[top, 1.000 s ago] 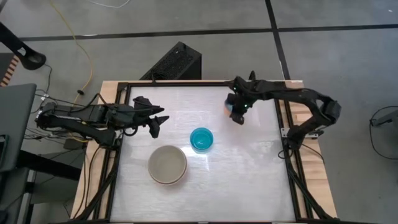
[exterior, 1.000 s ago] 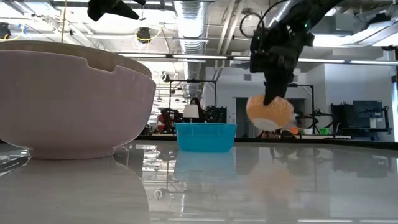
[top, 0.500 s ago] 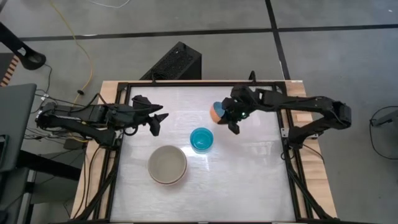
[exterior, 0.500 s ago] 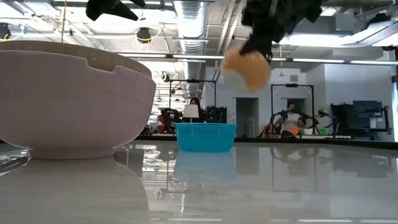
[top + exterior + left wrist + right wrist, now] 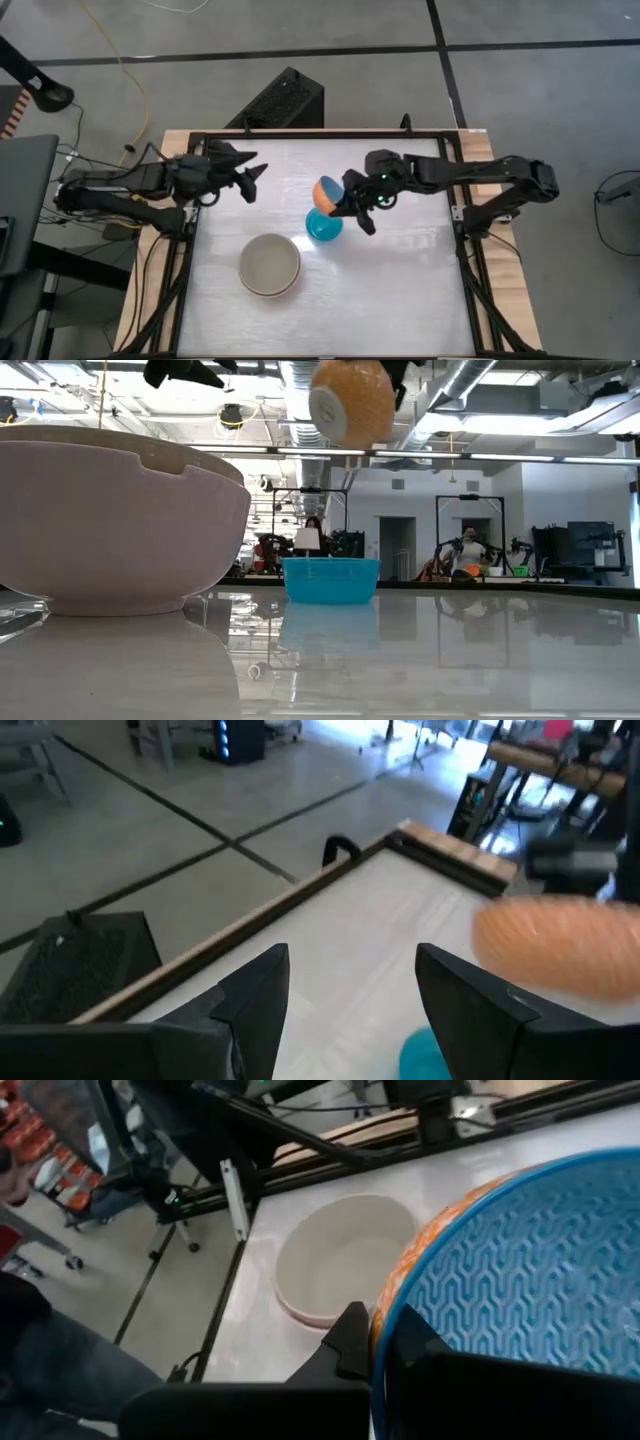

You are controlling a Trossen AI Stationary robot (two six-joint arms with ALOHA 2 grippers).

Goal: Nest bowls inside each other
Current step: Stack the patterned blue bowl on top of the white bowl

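Note:
My right gripper (image 5: 347, 200) is shut on an orange bowl (image 5: 327, 191) with a light blue inside. It holds the bowl high over the table, just above and beyond the small teal bowl (image 5: 322, 227), which stands on its base. In the low view the orange bowl (image 5: 352, 400) is tipped on its side, its pale base ring facing the near edge. A large pale pinkish bowl (image 5: 269, 265) stands toward the near left. My left gripper (image 5: 252, 180) hovers open at the far left, nothing between its fingers. My right gripper pinches the rim of the orange bowl. One finger (image 5: 350, 1345) lies outside on the orange wall and the other lies inside on its blue wall. It comes from the table's right, slanting a little downward. The bowl is lifted clear and tipped on its side.
A black frame (image 5: 455, 215) runs around the white tabletop. Bare tabletop lies to the right of and in front of the teal bowl. A dark box (image 5: 280, 100) stands beyond the far edge. In the low view, people and equipment show far off in the room behind.
My right gripper has carried the orange bowl up and from the far right toward the table's middle, ending above the teal bowl. Its wrist has turned, so the bowl has tipped and its base now faces the near edge. My left gripper has swung slightly toward the far edge.

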